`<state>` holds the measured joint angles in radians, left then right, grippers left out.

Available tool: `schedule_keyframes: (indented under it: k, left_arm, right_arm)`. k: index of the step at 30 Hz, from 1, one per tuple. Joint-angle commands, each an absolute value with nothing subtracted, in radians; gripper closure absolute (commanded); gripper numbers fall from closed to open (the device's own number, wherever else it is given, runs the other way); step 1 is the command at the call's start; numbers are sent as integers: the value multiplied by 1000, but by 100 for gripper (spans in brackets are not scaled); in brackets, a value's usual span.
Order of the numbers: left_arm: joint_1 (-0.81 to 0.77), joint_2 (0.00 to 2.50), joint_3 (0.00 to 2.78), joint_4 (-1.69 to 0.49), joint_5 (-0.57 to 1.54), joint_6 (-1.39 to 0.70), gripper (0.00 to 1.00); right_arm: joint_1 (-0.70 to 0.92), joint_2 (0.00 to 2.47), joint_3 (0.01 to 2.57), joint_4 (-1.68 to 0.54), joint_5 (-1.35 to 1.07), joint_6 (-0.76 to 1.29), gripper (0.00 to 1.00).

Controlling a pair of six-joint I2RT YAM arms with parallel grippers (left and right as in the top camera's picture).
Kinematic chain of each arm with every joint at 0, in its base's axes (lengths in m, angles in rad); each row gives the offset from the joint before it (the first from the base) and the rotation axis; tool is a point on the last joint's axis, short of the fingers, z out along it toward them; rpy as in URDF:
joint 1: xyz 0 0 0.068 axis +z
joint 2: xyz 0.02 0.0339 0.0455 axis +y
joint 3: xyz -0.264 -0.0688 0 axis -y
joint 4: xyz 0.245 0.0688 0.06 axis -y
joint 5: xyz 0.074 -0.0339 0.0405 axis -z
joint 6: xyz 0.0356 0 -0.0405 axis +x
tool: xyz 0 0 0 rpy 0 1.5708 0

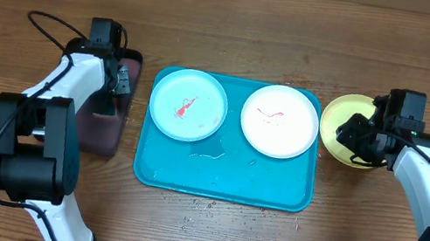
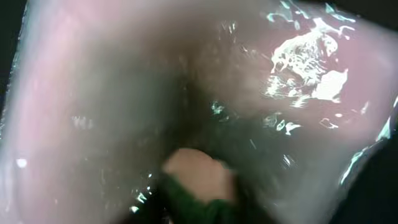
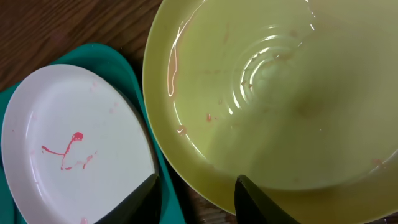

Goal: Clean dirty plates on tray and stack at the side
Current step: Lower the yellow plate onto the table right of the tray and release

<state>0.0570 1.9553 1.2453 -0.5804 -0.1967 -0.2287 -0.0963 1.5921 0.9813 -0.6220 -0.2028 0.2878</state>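
Right end effector (image 3: 198, 182): fingers parted, over the yellow-green plate (image 3: 280, 93), which sits on the bench (image 1: 242, 19) just beside the teal tray (image 1: 222, 182). Tray holds light blue plate (image 1: 188, 104) and white plate (image 1: 280, 120), both red-smeared. Left end effector (image 1: 120, 80): over dark tray (image 1: 102, 132); wrist view blurred and wet, grip state cannot be told.

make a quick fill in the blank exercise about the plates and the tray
1. The teal tray holds ____ plates.
2. The plate off the tray, below the right fingers, is ____ in colour.
3. The smears on the white plate and the light blue plate are ____.
Missing words: two; yellow-green; red.
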Motion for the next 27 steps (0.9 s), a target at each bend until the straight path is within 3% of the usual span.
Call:
schedule_keyframes:
  k: [1,7,11,14,19,27]
  left_arm:
    - [60,1916,1272,-628,-209,-213,20]
    - [59,1917,1271,-747,-133,-214,16]
    - [58,1917,1260,-782,-110,-217,21]
    - [58,1919,1245,-772,-111,-217,36]
    - [58,1921,1241,-770,-113,-216,96]
    - [59,1906,1271,-803,-178,-216,96]
  right_arm:
    - [-91,1584,979,-622,-204,283,60]
    - [-91,1584,979,-622,-204,283,60]
    - [-91,1584,979,-625,-204,283,60]
    - [-91,1584,979,-627,-204,283,60]
    - [-91,1584,979,-633,-204,283,61]
    - [-90,1584,1013,-664,-204,279,62]
